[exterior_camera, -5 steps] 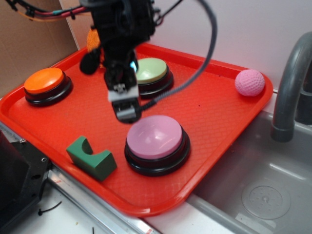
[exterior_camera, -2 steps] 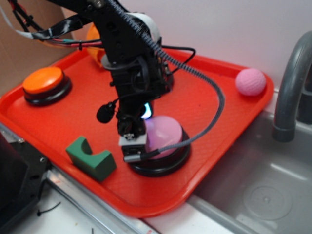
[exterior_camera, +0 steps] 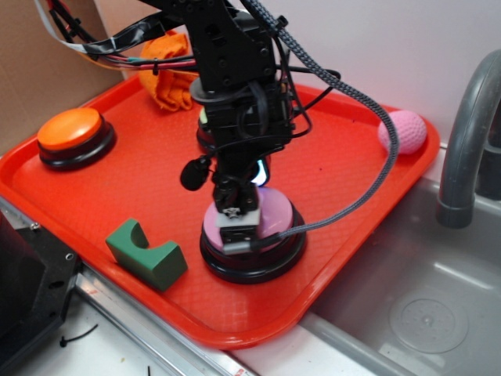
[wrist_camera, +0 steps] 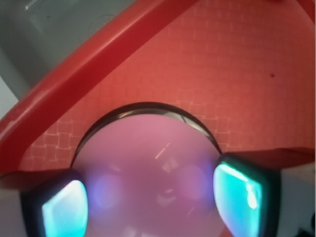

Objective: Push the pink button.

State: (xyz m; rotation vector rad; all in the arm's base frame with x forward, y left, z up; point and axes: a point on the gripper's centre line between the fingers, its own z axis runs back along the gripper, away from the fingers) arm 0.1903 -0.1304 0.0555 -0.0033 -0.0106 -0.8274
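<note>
A dark green notched foam block [exterior_camera: 146, 252] lies at the near edge of the red plastic tray [exterior_camera: 344, 196]. Just beside it sits the large pale-pink domed button on its black round base [exterior_camera: 270, 223], with the black gripper [exterior_camera: 237, 231] pressed down on the dome, its fingers [wrist_camera: 242, 192] spread apart over the top. Farther back are an orange round button [exterior_camera: 72, 129] and a pink dimpled ball [exterior_camera: 407, 131]

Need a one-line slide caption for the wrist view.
Wrist view: gripper fingers straddle the pink button dome on the red tray.

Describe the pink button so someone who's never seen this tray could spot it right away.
On the red tray beside the sink, look near the front edge, just right of the green block. The pink button sits under the gripper: a pale-pink dome on a black base, unlike the orange button and small pink ball.
</note>
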